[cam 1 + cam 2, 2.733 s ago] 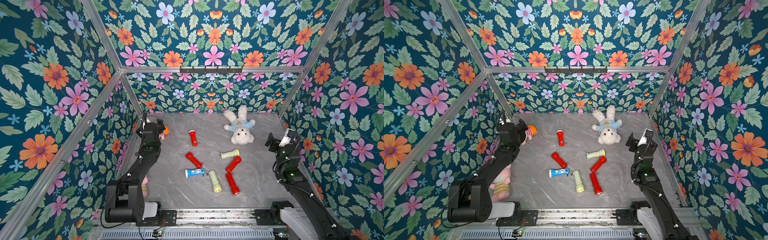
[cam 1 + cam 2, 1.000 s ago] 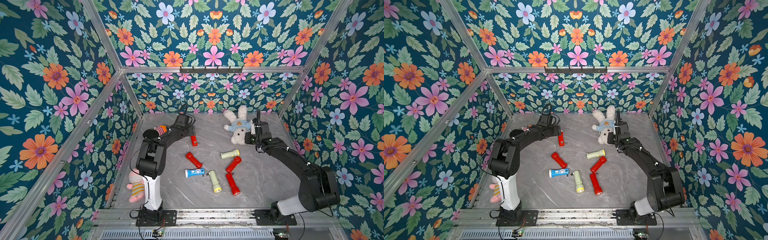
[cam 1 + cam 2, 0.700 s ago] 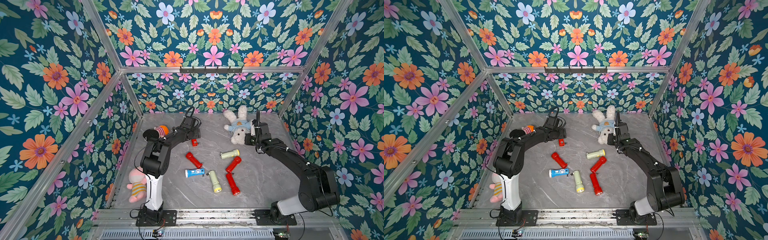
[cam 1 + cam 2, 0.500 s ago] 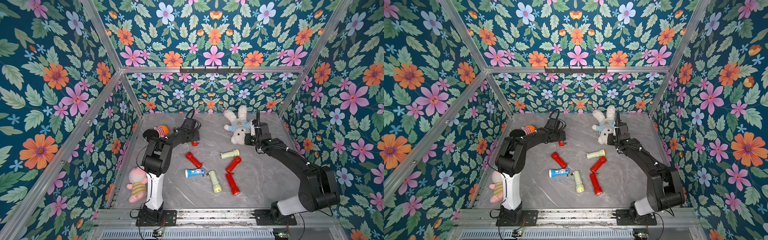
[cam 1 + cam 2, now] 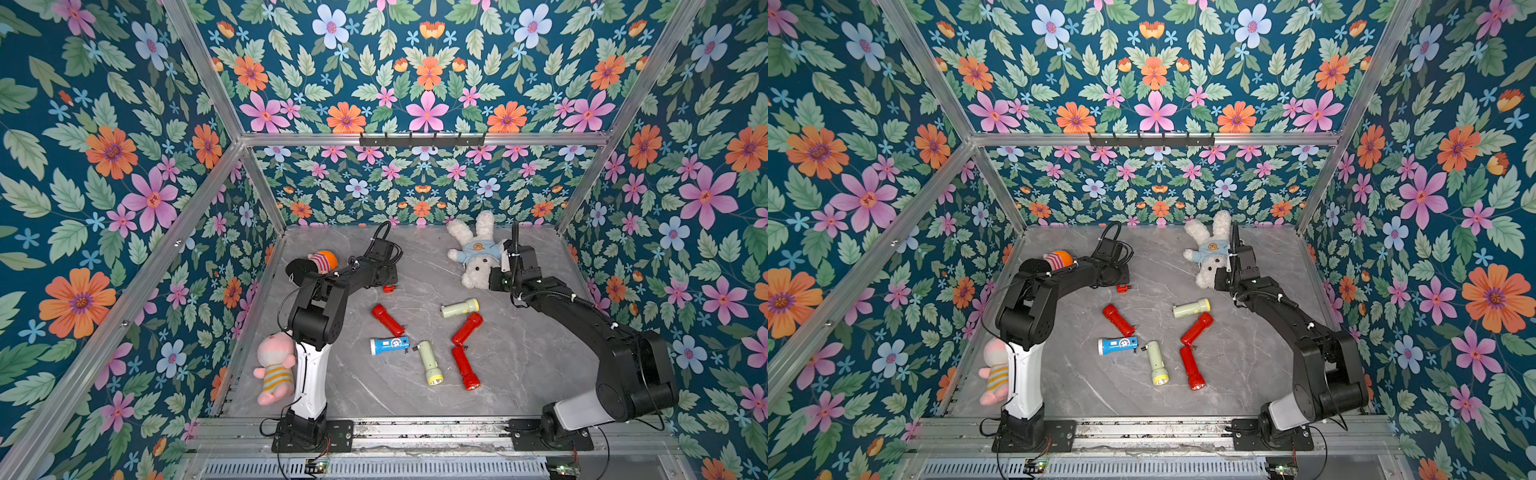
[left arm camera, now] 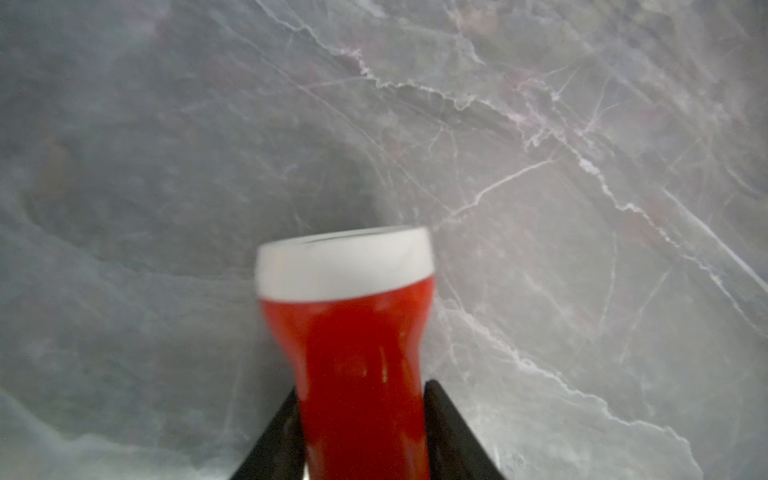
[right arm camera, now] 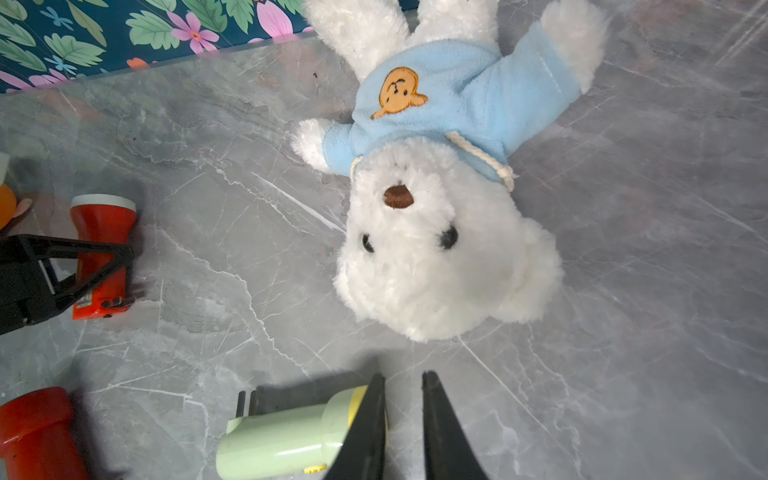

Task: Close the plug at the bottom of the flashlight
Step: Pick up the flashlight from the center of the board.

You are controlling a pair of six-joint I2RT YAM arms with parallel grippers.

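Fingers (image 6: 291, 432) of the left gripper (image 6: 361, 432) are clamped on the red flashlight (image 6: 357, 353), near the back middle of the tabletop (image 5: 519, 374). Right gripper (image 7: 401, 419) hovers nearly closed, empty. We judge grasping done; next, press the plug (image 7: 114, 302) shut.

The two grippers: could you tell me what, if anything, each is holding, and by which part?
The left gripper is closed on a red flashlight around its body, behind the white-rimmed head. The right gripper holds nothing.
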